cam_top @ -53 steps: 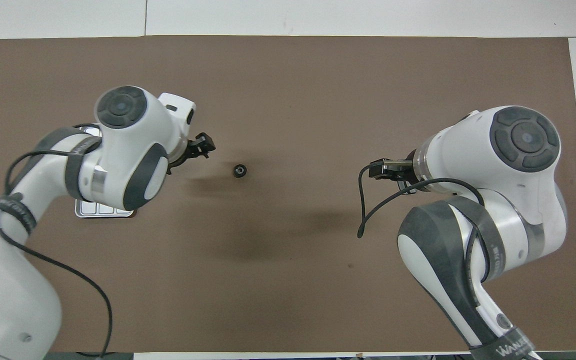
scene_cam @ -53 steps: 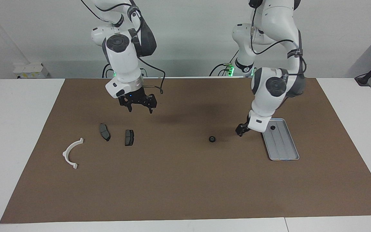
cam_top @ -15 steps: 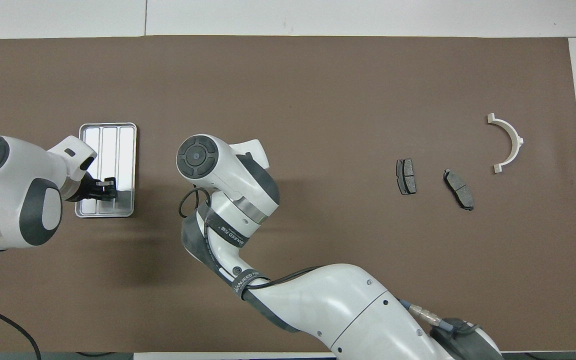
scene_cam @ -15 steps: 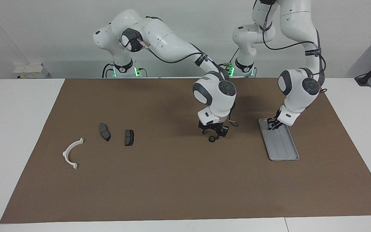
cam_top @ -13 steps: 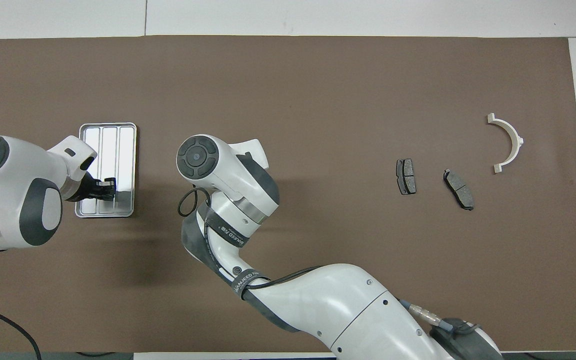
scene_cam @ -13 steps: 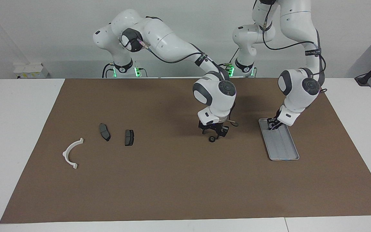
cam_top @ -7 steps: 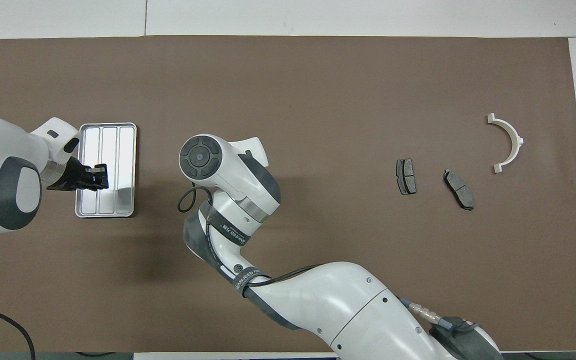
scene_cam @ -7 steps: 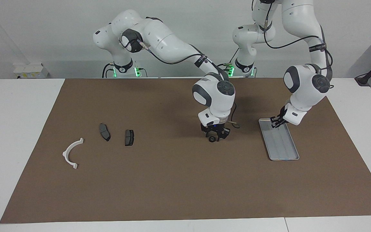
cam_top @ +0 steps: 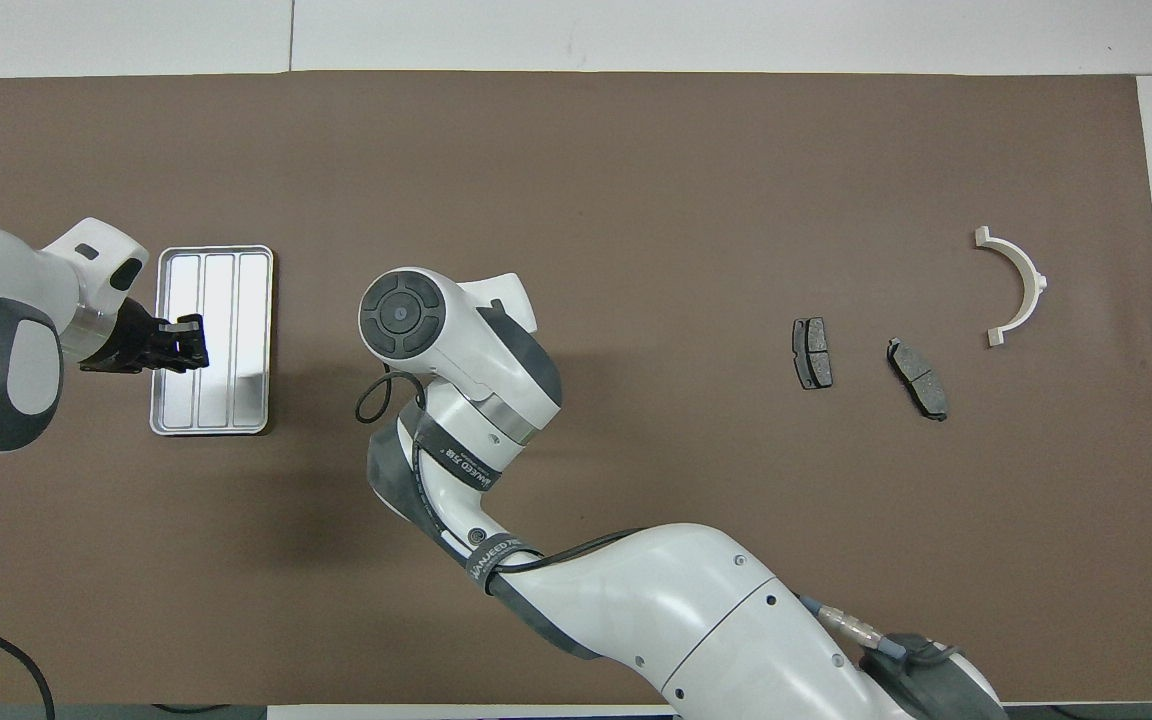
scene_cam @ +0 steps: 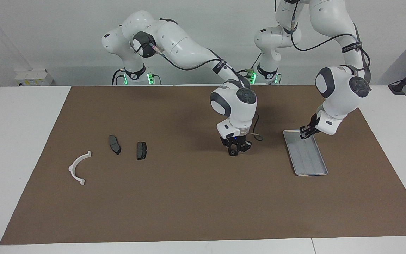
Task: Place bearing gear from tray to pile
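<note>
Brown mat (scene_cam: 189,197) with tray (scene_cam: 312,169) as landmark. Left gripper (scene_cam: 306,132), fingers together, has moved over the tray's robot-side end, carrying what is probably a gear. Right gripper (scene_cam: 234,149), beside the tray toward the pile (scene_cam: 141,150), has closed down around the bearing gear (scene_cam: 231,153): transfer pending.

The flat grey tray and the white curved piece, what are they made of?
The flat silver-grey ribbed tray looks like metal: it shines and mirrors light. The white half-ring bracket looks like plastic, matte and smooth, though that is a guess.
</note>
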Tool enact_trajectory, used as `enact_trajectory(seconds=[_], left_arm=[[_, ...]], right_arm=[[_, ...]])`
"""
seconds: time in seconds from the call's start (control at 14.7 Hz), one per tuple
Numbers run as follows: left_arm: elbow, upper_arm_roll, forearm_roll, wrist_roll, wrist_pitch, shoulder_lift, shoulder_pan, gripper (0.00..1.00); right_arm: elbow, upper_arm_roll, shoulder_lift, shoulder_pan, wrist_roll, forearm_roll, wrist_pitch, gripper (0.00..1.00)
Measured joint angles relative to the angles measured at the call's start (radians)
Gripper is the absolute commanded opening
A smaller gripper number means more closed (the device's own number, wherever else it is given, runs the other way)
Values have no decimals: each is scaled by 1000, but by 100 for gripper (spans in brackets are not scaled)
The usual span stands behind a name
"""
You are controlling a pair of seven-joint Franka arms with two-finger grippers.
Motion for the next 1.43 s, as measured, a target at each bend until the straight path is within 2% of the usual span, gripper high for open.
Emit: enact_trajectory(seconds=[0.41,0.54,0.68,0.81,0.95,1.15,1.29,1.43], left_arm=[[7,-5,-1,-34,0,0,-2,8],[9,-7,-1,-37,0,0,-3,8],[10,-8,-1,-46,2,0,-4,8],[12,-9,-2,-73,10,0,-17,8],[13,-10,-5,-143,32,0,-61,8],[35,-14,-7,-355,79,15,-195,8],[94,-16,-7,-521,90,61,-302,8],[170,-17,-6,-663,99,141,-403,8]], right_arm=[[0,-1,-1,-1,0,0,-5,0],[2,-12,-11,-11,-2,-8,-54,0],[9,-15,-53,-41,-40,-13,-126,0],[18,-14,-134,-83,-117,-12,-230,0],[21,-13,-228,-134,-236,-10,-330,0],[19,-12,-343,-246,-506,28,-461,0],[15,-12,-386,-348,-730,38,-514,0],[9,-11,-400,-457,-944,42,-530,0]])
